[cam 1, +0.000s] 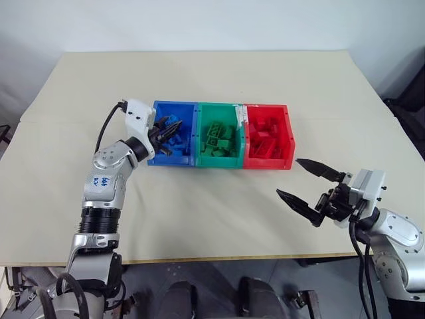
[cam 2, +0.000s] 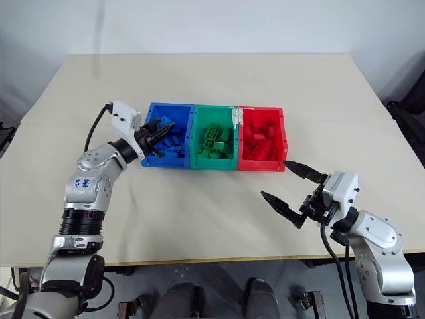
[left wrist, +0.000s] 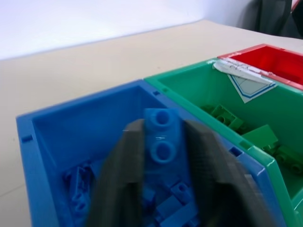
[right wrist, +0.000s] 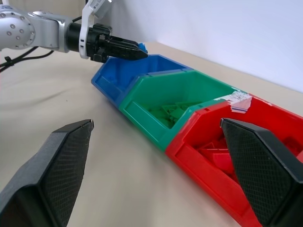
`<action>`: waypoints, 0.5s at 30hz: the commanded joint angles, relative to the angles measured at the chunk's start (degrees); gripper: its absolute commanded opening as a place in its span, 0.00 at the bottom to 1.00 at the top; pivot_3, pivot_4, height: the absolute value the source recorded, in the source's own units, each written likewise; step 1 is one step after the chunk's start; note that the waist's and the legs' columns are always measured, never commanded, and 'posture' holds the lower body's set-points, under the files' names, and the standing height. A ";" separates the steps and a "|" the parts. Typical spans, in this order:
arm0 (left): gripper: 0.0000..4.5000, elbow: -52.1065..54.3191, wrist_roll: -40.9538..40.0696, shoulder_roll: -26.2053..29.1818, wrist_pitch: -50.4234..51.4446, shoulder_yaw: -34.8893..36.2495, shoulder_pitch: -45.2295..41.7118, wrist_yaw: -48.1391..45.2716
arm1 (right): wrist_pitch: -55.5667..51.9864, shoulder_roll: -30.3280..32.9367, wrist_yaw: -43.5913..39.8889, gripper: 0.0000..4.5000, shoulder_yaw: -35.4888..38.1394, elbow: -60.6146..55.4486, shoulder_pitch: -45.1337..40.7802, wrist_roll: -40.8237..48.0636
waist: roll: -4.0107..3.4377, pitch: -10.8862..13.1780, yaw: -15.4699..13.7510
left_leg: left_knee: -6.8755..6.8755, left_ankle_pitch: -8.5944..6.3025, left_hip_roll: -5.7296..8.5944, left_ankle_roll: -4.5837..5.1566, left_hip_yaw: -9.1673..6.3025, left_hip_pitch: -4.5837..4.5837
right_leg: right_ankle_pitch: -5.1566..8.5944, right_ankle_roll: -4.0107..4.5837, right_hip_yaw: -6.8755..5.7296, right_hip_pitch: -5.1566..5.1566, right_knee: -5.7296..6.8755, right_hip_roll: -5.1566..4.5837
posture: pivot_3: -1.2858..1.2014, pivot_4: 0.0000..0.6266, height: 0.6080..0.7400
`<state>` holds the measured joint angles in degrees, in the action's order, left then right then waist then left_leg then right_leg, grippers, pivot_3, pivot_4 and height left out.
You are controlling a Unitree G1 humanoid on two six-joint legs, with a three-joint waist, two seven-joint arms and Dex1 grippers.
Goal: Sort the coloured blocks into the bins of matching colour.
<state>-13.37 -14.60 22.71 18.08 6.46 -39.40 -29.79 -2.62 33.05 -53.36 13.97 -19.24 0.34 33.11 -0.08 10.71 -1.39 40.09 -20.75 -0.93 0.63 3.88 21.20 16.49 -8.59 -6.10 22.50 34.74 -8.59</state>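
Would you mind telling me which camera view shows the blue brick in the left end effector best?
The left wrist view: the blue brick sits large between the fingers, studs visible, over the blue bin. The head views and right wrist view show only a blue speck at the fingertips.

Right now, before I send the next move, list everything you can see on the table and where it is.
Table: one, beige, under everything.
Bins: three joined in a row mid-table; blue bin on the robot's left, green bin in the middle, red bin on the right.
Bricks in bins: several in each, count unclear, colours matching their bins.
Blue brick: one, between the left gripper's jaws, over the blue bin.
Label: one, white, on the green bin's rim beside the red bin.
Left gripper: over the blue bin.
Right gripper: jaws wide open, empty, near the red bin.
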 commanded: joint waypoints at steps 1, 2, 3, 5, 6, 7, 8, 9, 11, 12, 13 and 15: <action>0.60 5.49 -2.12 2.09 -1.23 2.23 2.29 -2.40 | 1.46 -0.07 -0.74 1.00 0.22 0.48 -0.69 -0.04 | 0.00 0.00 0.03 | 0.00 0.00 -0.01 0.00 0.00 0.00 | 0.00 0.00 0.00 0.00 0.00 0.00 | 0.52 0.24 1.00; 0.68 7.62 -3.30 3.13 -1.47 2.92 4.16 -4.30 | 1.57 0.09 -1.25 1.00 -0.16 1.06 -0.99 -0.19 | 0.00 0.00 0.19 | 0.00 0.00 -0.01 0.00 0.00 0.00 | 0.00 0.00 0.00 0.00 0.00 0.00 | 0.52 0.24 1.00; 0.74 9.65 -3.92 4.36 -1.49 3.54 6.15 -5.66 | 1.72 0.26 -1.91 1.00 -0.47 1.70 -1.31 -0.29 | 0.00 0.00 0.44 | -0.01 0.00 -0.02 0.00 0.01 -0.02 | 0.00 0.00 0.01 0.00 0.00 0.00 | 0.52 0.24 1.00; 0.81 13.83 -5.37 7.01 -2.44 5.85 11.07 -8.16 | 1.70 0.72 -3.47 1.00 -1.24 2.92 -2.20 -0.54 | -0.01 0.00 0.91 | -0.04 0.00 -0.05 0.00 0.02 -0.03 | 0.00 0.01 0.02 0.03 0.00 0.03 | 0.52 0.24 1.00; 0.81 15.78 -5.92 8.63 -2.32 7.08 14.10 -9.25 | 1.82 0.93 -4.29 1.00 -1.43 3.73 -2.73 -0.63 | -0.01 0.00 0.99 | -0.05 0.00 -0.07 -0.01 0.01 -0.03 | 0.01 0.02 0.02 0.03 0.01 0.03 | 0.52 0.24 1.00; 0.81 17.24 -6.28 9.94 -2.35 8.78 16.97 -9.71 | 1.82 1.09 -4.99 1.00 -1.57 4.55 -3.34 -0.58 | -0.01 0.00 1.08 | -0.05 0.00 -0.08 -0.01 0.00 -0.02 | 0.01 0.03 0.02 0.03 0.00 0.03 | 0.52 0.24 1.00; 0.81 18.26 -7.16 10.97 -2.59 10.80 19.65 -10.40 | 1.75 1.27 -5.74 1.00 -1.74 5.36 -3.94 -0.50 | -0.01 0.00 1.31 | -0.04 0.01 -0.09 -0.01 -0.01 -0.02 | 0.01 0.02 0.01 0.03 0.00 0.03 | 0.52 0.24 1.00; 0.81 19.12 -7.70 12.67 -2.88 13.18 23.47 -11.69 | 1.85 1.52 -6.74 1.00 -2.12 6.51 -4.82 -0.63 | -0.01 0.00 1.53 | -0.04 0.00 -0.08 -0.01 0.00 -0.03 | 0.01 0.03 0.03 0.02 0.00 0.02 | 0.52 0.24 1.00; 0.81 20.03 -9.01 14.83 -4.14 17.23 29.45 -13.95 | 1.94 1.96 -8.69 1.00 -2.74 8.54 -6.27 -0.88 | -0.01 0.00 1.51 | -0.04 0.00 -0.10 -0.01 -0.02 -0.04 | 0.01 0.02 0.05 0.03 0.01 0.02 | 0.52 0.24 1.00; 0.81 20.75 -9.50 15.95 -4.88 19.31 32.87 -15.47 | 2.32 2.40 -10.09 1.00 -3.34 9.97 -7.30 -1.39 | -0.02 0.01 1.51 | -0.04 0.00 -0.10 -0.01 -0.02 -0.05 | 0.01 0.03 0.05 0.03 0.00 0.02 | 0.52 0.24 1.00; 0.81 21.20 -9.92 16.77 -6.18 21.21 35.81 -17.03 | 2.60 2.84 -11.38 1.00 -3.85 11.14 -8.13 -1.76 | 0.00 0.00 1.52 | -0.04 0.00 -0.11 -0.01 -0.02 -0.05 | 0.01 0.03 0.05 0.03 0.01 0.01 | 0.52 0.24 1.00; 0.81 23.08 -10.63 18.08 -6.68 22.97 40.55 -19.11 | 3.14 3.70 -13.65 1.00 -4.52 13.16 -9.47 -2.17 | 0.00 0.00 1.29 | -0.03 -0.01 -0.13 -0.01 -0.04 -0.05 | 0.02 0.03 0.06 0.03 0.01 0.00 | 0.52 0.24 1.00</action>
<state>6.09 -23.51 39.59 12.95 27.35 0.22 -46.99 -0.96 35.77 -65.20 9.20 -6.25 -8.68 30.99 -0.08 10.71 -0.10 40.07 -20.77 -1.05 0.62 3.84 21.17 16.50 -8.56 -6.08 22.52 34.75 -8.60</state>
